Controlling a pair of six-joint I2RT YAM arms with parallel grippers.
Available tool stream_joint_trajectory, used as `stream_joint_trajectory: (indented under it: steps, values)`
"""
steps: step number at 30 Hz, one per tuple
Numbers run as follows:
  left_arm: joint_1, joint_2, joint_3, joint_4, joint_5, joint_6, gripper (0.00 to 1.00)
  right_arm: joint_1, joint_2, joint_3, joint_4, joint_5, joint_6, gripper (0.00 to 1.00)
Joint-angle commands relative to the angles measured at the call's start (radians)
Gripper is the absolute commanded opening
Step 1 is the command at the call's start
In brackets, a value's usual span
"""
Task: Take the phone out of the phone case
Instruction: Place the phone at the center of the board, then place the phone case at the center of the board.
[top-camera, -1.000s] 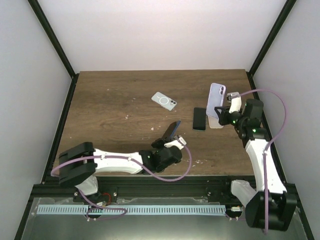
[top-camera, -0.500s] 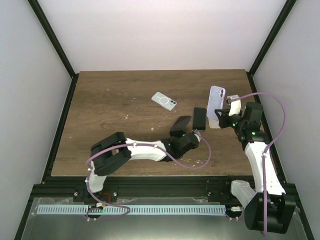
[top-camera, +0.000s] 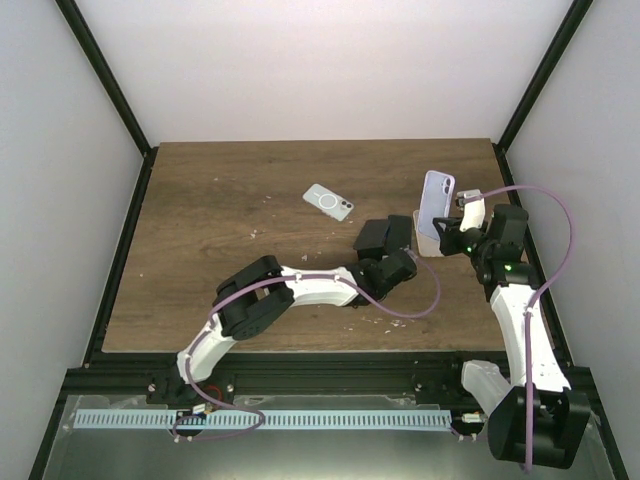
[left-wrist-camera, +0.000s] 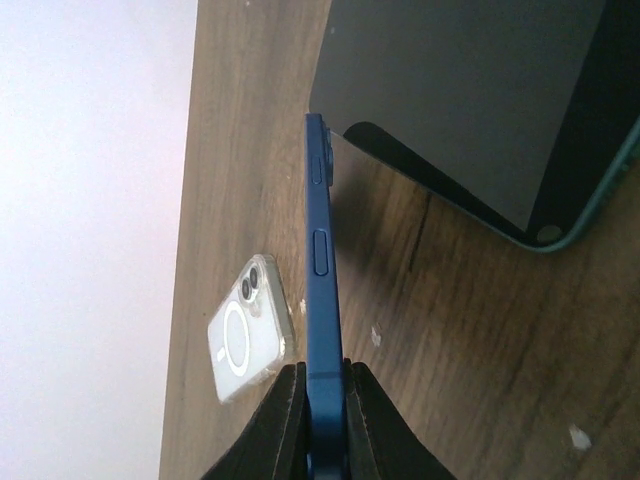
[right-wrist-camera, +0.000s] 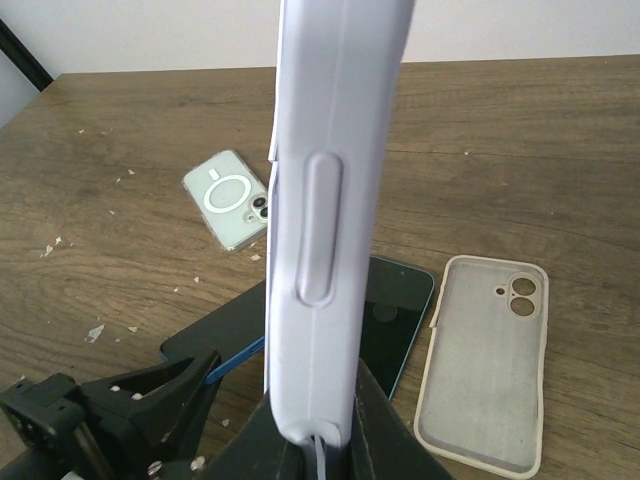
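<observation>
The lavender phone case (right-wrist-camera: 330, 200) stands upright over the far right of the table (top-camera: 200, 220), its lower end clamped between the fingers of the right gripper (right-wrist-camera: 320, 450) (from its edge I cannot tell whether a phone sits inside). Below it an empty pale case (right-wrist-camera: 485, 375) lies open side up, and just beside that a dark phone (right-wrist-camera: 392, 325) lies flat on the wood. The left gripper (left-wrist-camera: 322, 415) is squeezed tight on a bare blue phone (left-wrist-camera: 320, 250), held on edge with its side buttons showing, close to the dark phone. A clear case (top-camera: 328, 201) with a ring on its back lies apart, further left.
</observation>
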Motion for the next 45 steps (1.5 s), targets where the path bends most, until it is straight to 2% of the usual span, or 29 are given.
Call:
stream_joint_trajectory:
  steps: [1,8,14,19,23,26,29,35,40,45]
  values:
    - [0.014,0.061,0.068,-0.113,0.023,-0.034,0.05,-0.010,-0.015,0.001,0.026,0.003,-0.003,0.01]
    - [0.014,0.092,0.094,-0.135,0.045,-0.077,0.21,-0.012,-0.015,-0.001,0.029,0.008,-0.003,0.01]
    - [0.014,0.101,0.094,-0.135,0.057,-0.104,0.25,-0.012,-0.013,-0.004,0.033,0.012,-0.006,0.01]
    - [0.014,0.074,0.087,-0.161,0.090,-0.168,0.40,-0.012,-0.011,-0.004,0.036,0.010,-0.011,0.01]
    - [0.022,0.016,0.050,-0.167,0.166,-0.252,0.48,-0.012,-0.016,0.001,0.051,0.026,-0.008,0.01]
    - [0.034,-0.035,0.034,-0.202,0.277,-0.326,0.56,-0.012,-0.033,-0.010,0.064,0.050,-0.009,0.01]
    - [0.040,-0.084,0.009,-0.228,0.338,-0.367,0.60,-0.012,-0.010,0.007,0.055,0.050,-0.023,0.01]
    - [0.043,-0.236,-0.099,-0.258,0.462,-0.476,0.65,-0.012,0.059,0.153,-0.071,0.021,-0.136,0.01]
    - [0.043,-0.466,-0.312,-0.175,0.570,-0.639,0.65,-0.013,0.120,0.300,-0.346,0.050,-0.366,0.01]
    - [0.043,-0.625,-0.487,-0.086,0.630,-0.750,0.64,-0.034,0.174,0.290,-0.565,0.116,-0.594,0.01]
